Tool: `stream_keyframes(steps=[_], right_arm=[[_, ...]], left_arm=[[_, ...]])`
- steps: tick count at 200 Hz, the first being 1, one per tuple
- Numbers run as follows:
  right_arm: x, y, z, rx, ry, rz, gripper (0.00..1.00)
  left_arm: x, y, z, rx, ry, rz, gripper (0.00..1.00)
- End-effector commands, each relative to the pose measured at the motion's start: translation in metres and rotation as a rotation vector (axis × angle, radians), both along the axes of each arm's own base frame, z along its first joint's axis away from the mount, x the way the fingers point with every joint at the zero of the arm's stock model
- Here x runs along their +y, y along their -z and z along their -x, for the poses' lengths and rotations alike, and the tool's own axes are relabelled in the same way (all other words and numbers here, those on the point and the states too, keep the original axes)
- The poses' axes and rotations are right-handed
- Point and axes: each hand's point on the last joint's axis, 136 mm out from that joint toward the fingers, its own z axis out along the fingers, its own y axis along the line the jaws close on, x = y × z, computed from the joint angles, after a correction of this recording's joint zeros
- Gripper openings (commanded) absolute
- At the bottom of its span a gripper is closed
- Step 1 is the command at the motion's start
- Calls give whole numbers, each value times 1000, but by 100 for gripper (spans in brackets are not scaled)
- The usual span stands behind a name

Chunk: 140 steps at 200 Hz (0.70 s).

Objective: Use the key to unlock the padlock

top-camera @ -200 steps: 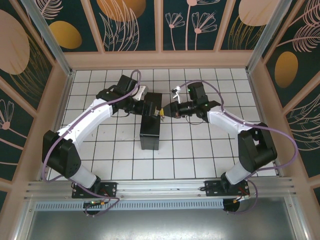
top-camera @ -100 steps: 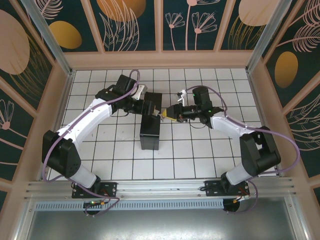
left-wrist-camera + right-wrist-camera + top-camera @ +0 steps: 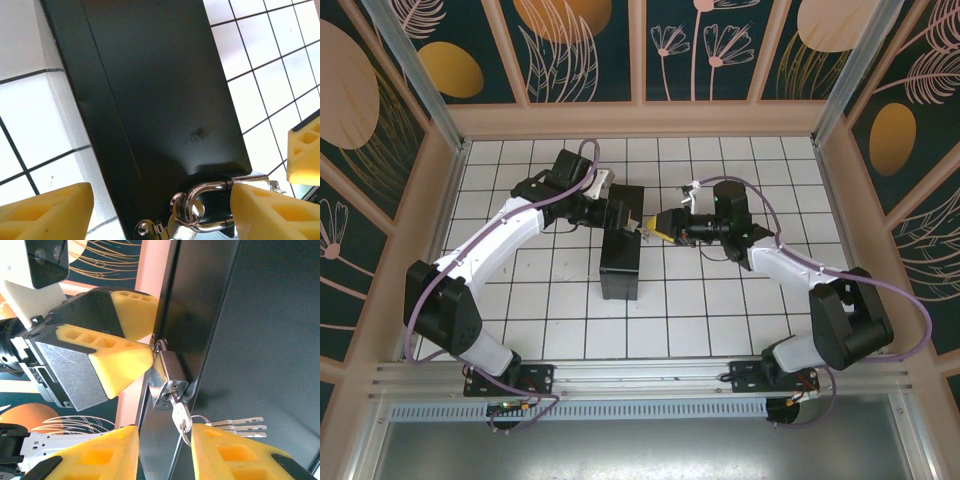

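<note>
Top view: the right gripper point(image 3: 655, 228) stays at the black box's point(image 3: 620, 268) right side, its elbow swung farther out from the box than a second ago. 
Left wrist: the left gripper point(image 3: 155, 214) is spread wide, one finger touching the padlock point(image 3: 205, 185) at the box's edge. 
Right wrist: the jaws are parted around the key point(image 3: 181, 415), which is seated in the padlock.

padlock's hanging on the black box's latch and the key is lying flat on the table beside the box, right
Not quite. The padlock does hang on the black box latch, but the key is not on the table: it is pushed into the padlock's keyhole, with spare keys dangling from its ring. The right wrist view shows it.
</note>
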Motion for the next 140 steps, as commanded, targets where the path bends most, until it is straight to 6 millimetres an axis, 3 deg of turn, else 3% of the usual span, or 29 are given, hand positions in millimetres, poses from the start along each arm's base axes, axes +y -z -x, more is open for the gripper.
stream_keyframes(steps=[1,62,140], right_arm=[[3,-4,-2,-22,8,-22,34],[10,10,-2,1,-5,3,31],[12,9,1,18,-2,-26,24]], left_arm=[[0,6,1,24,0,3,73],[0,8,2,31,1,4,72],[1,11,4,43,-8,7,72]])
